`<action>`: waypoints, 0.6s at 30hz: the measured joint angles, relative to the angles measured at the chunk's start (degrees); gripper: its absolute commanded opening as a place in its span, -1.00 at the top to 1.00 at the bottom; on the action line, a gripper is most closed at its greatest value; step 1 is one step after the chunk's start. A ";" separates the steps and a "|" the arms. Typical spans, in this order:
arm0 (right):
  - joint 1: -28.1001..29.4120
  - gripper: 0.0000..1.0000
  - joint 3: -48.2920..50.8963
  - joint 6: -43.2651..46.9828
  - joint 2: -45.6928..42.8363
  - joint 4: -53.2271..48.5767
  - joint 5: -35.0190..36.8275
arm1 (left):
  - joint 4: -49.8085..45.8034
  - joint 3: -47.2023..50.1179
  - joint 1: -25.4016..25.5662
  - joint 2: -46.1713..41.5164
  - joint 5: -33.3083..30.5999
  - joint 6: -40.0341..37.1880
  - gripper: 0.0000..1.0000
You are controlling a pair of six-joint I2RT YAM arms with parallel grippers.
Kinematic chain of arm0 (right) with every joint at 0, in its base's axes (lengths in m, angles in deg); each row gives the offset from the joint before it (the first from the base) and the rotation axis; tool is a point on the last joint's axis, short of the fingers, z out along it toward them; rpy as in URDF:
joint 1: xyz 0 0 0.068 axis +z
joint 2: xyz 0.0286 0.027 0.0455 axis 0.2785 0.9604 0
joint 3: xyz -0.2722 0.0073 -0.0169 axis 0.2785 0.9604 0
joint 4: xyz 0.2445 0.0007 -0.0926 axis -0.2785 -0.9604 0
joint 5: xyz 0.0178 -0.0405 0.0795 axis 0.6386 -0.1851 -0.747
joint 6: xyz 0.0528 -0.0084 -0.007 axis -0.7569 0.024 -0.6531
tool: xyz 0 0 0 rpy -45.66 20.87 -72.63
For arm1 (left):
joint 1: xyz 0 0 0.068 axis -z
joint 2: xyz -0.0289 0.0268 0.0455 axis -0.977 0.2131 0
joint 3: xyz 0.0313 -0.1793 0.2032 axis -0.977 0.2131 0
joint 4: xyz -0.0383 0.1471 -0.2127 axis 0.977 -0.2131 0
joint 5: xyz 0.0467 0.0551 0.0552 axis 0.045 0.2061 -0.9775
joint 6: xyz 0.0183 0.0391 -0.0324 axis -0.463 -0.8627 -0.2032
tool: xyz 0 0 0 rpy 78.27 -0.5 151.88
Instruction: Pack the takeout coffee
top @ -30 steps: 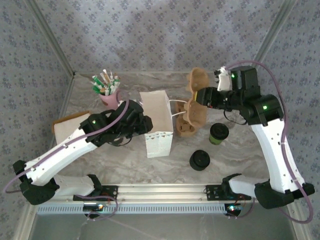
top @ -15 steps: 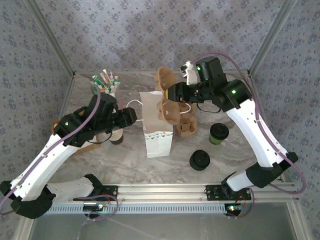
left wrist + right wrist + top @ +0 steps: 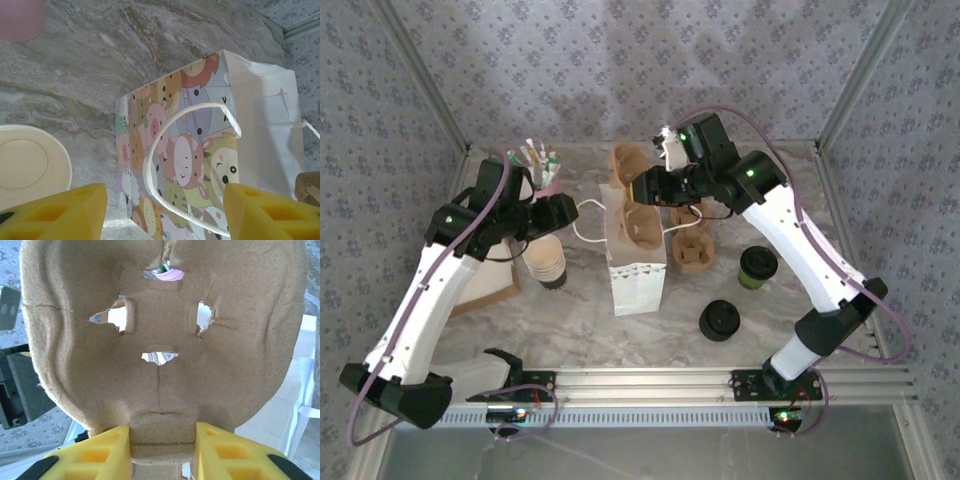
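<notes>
While right claw [image 3: 162,447] grips pulp carrier [image 3: 160,395], left claw [image 3: 163,215] gapes; coffee cup [image 3: 758,267] well apart.

- A brown pulp cup carrier [image 3: 160,330] stands upright, very close to the lens, with its hollow inner side facing the camera.
- The right tool [image 3: 162,452] pinches the carrier's narrow lower tab, with one of its yellow fingers [image 3: 95,457] pressed against each side.
- Four ragged holes pierce the carrier's middle. Pink and green show through the top one and pale white through the others.
- Left of the carrier sits a dark grey machine part [image 3: 20,385], blurred.
- Right of the carrier is a white paper surface [image 3: 300,365] with a white cord [image 3: 305,412] across it.
</notes>
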 measured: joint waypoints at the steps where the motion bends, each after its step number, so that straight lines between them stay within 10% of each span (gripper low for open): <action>1: 0.13 0.32 0.37 -0.07 0.00 0.35 0.00 | 0.24 0.00 -0.15 0.44 0.61 -0.24 -0.25; 18: 0.72 0.33 6.23 -3.54 0.04 1.25 0.42 | 2.60 0.02 -0.15 2.67 2.69 -1.27 -0.24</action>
